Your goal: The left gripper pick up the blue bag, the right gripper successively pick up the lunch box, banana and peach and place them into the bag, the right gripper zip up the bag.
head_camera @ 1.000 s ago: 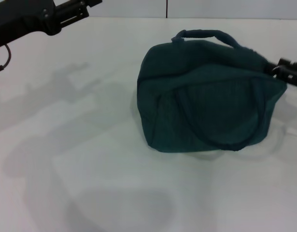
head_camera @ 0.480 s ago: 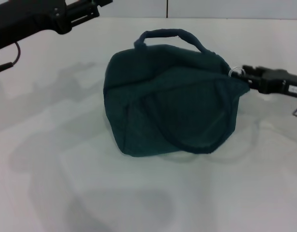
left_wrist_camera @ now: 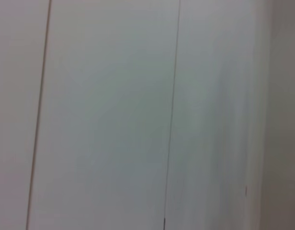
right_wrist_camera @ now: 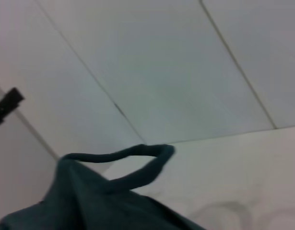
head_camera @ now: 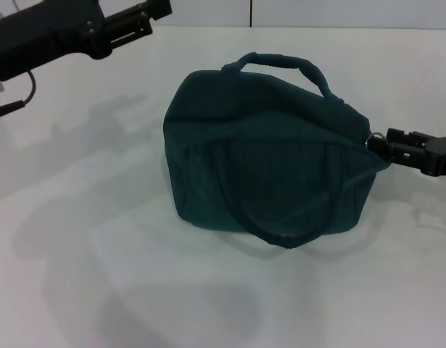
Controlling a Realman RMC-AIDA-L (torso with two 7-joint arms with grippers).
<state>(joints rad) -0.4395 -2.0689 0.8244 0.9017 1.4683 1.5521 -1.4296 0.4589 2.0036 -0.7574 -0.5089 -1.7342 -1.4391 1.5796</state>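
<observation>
- Near the middle of the white table, a little toward its right edge, sits the blue bag, its bulging body resting on the surface.
- One loop handle stands up over the bag's far side; the other handle hangs down the near face and curves along the bottom.
- At the bag's right end, the right gripper reaches in from the table's right edge, its tip touching the fabric where the top seam ends.
- Its fingers are open, with a small metal ring at that end of the bag by their tips.
- Toward the far left corner of the table, the left gripper hangs in the air, well apart from the bag, pointing to the right.
- Whether its fingers are spread or closed cannot be told.
- From the right wrist view, only the bag's top and the raised handle show, with pale wall panels behind.
- Lunch box, banana and peach are out of sight.
</observation>
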